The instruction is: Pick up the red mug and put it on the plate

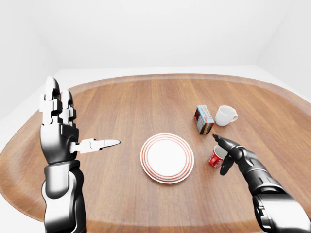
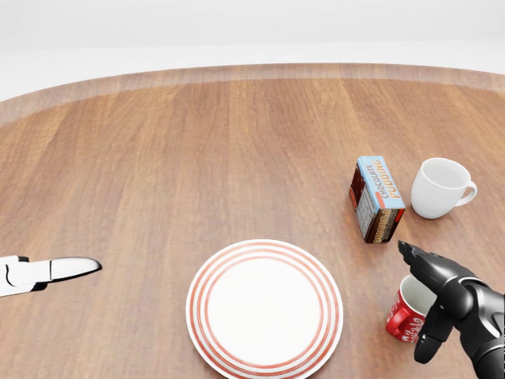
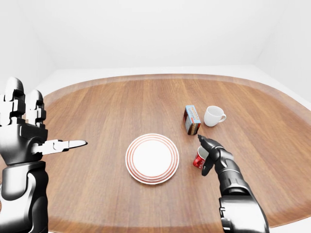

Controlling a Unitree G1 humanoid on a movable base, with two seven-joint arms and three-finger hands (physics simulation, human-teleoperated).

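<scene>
My head view looks steeply down at the wooden table from close in, cropping both arms to slivers at the lower corners. My left-eye and right-eye views sit farther back and wider, taking in the whole oval tabletop, the far white wall and both forearms. All three share the striped plate, the pudding box and the white cup on the right.

Rounded wooden table; plain white walls; even light
</scene>
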